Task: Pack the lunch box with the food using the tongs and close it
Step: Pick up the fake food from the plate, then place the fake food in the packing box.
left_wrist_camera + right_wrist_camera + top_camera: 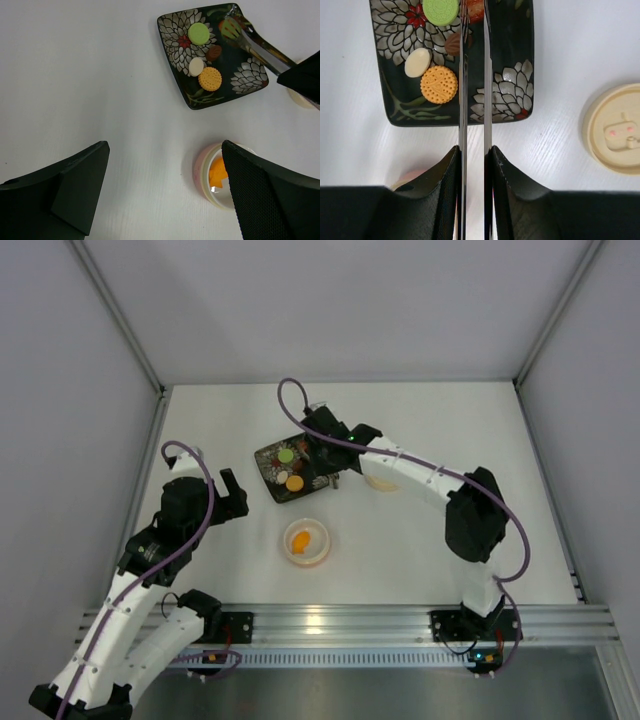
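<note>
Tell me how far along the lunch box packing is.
Done: one orange piece sits in the lunch box. In hand: the right gripper squeezes the tongs over the plate, tips at a reddish piece. Left: the green piece, white piece, biscuit and brown piece on the plate, then the lid, on the table apart from the box. The left gripper hangs open.

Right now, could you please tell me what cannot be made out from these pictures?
1. Tips of the tongs and the red piece between them: right wrist view, cut off by the top edge; grip unclear.
2. Inside of the lunch box: left wrist view, half hidden by a finger of the left gripper.
3. The lid: top view, partly under the right arm.
</note>
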You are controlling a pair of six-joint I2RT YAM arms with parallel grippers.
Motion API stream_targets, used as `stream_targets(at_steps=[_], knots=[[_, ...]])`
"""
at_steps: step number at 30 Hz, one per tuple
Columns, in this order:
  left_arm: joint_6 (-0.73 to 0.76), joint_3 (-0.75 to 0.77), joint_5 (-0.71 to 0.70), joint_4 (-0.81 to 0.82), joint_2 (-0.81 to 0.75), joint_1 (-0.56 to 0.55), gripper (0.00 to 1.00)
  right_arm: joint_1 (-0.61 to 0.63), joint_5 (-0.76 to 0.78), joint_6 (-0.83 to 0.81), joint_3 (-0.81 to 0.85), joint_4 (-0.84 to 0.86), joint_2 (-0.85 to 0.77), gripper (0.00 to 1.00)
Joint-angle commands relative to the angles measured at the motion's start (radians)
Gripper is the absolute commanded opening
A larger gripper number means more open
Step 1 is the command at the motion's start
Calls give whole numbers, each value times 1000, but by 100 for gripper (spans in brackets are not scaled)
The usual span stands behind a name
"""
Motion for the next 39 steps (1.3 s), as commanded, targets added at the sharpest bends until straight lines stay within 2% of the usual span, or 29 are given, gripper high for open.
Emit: stream_targets(at_steps=[1, 11, 17, 23, 39], knots=[[-11, -3, -13, 6, 0, -4, 99, -4, 33, -1, -34, 55, -154, 20], [-11, -3, -13, 6, -10, -4, 99, 121, 86, 76, -319, 75, -462, 20], [-11, -3, -13, 8, -17, -5, 99, 316, 143, 151, -457, 62, -588, 20], [-8, -5, -7, 12, -14, -5, 99, 439, 203, 247, -569, 45, -669, 20], [-9, -5, -10, 11, -11, -5, 99, 497, 237, 333, -692, 19, -740, 23]])
